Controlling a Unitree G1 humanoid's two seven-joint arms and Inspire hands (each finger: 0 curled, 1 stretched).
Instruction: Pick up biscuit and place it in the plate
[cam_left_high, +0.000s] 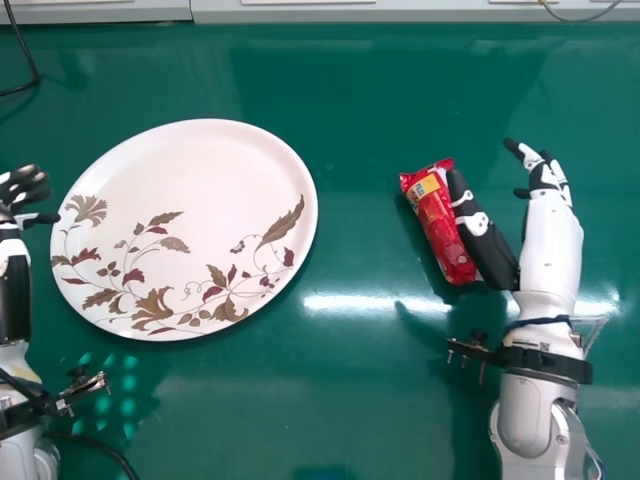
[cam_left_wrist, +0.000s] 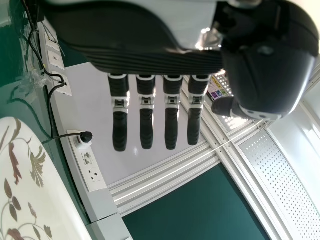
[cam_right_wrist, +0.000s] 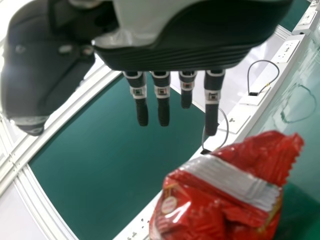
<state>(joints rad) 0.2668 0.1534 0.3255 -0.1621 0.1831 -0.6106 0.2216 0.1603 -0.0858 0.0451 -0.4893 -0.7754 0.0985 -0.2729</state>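
Checking the biscuit packet (cam_left_high: 438, 228), we had a glossy red wrapper, longer than wide, with a yellow patch near its far end in the head view. From the right wrist view we saw a silvery white band across the red, a round pale mark beside it, a sliver of gold along one edge and a zigzag crimped end. Film was creased and puffy, glare on the folds. We read no damage on the faces we could see.

Location: on the green counter (cam_left_high: 340, 410), between the plate (cam_left_high: 190, 170) and the right robot hand (cam_left_high: 552, 240), slanted, far end toward the plate side. Well apart from the plate, right alongside the thumb in the head view. We couldn't tell if they touched.

Right robot hand was spread: fingers straight, thumb held away from them, nothing pinched. Left robot hand (cam_left_high: 14, 285) was at the plate's left, also spread. Plate was white, oval-looking, with brown and maroon leaves.
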